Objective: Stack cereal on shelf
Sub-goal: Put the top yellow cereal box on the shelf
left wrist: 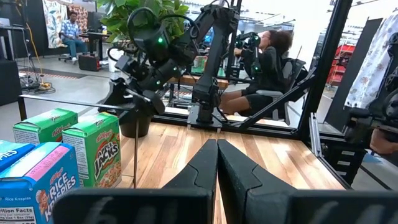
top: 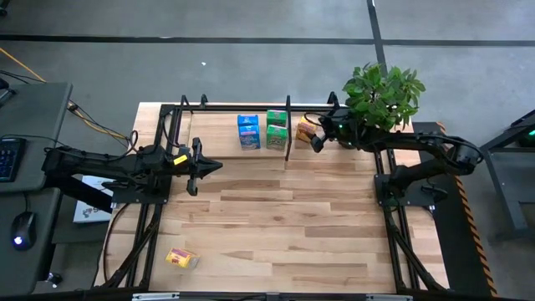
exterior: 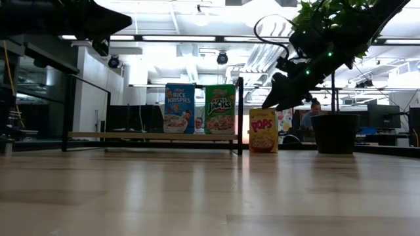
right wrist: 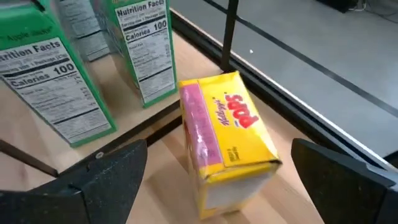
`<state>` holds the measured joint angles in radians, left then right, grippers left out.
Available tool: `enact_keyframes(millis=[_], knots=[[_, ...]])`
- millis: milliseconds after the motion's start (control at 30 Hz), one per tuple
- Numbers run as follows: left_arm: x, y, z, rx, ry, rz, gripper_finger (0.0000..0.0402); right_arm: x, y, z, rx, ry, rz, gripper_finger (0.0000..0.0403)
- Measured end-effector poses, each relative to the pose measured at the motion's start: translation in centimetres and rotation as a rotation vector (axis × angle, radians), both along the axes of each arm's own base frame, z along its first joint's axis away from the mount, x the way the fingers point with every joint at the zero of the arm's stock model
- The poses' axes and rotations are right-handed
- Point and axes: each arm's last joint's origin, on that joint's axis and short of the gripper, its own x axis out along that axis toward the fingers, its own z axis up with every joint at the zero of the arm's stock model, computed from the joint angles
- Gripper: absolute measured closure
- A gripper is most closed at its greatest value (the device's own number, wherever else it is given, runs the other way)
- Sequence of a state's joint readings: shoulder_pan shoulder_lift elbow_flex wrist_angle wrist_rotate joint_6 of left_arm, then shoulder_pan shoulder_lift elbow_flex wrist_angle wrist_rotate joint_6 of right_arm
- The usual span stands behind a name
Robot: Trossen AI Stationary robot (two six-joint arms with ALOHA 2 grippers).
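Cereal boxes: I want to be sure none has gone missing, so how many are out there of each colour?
Blue boxes: 2
Green boxes: 2
Yellow-orange boxes: 2, one upright, the other lying apart from the rest
Total: 6

A: Where's the right gripper (top: 317, 140)?
B: Over the table just right of the shelf (top: 226, 107), left of the potted plant (top: 383, 94). A yellow-orange cereal box (top: 304, 130) sits just beside its fingertips, past the black divider (top: 288, 127).
A: And beyond that?
B: Green boxes (top: 277, 129), then blue boxes (top: 248, 131), farther from the fingers.
A: The left gripper (top: 213, 167)?
B: Fingers together, pointing across bare tabletop (top: 284, 226). Another yellow-orange box (top: 181, 258) lies well away from them, near the front edge.
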<state>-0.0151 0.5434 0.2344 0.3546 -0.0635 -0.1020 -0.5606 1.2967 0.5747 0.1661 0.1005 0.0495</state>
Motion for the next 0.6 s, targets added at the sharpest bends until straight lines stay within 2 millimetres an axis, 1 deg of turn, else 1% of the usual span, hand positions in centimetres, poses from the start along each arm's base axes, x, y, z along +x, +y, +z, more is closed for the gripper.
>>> enact_keyframes(millis=[333,500,600], knots=[[0.0,0.0,0.0,0.000,0.000,0.000,0.0398,1.2,-0.8,-2.3,0.000,0.044,0.017,0.0013],[0.0,0.0,0.0,0.000,0.004,0.000,0.0398,1.3,-0.8,-2.5,-0.006,0.050,0.006,0.0018],[0.0,0.0,-0.1,0.000,0.008,0.000,0.0398,1.3,-0.9,-2.4,-0.006,0.041,0.001,0.0035]])
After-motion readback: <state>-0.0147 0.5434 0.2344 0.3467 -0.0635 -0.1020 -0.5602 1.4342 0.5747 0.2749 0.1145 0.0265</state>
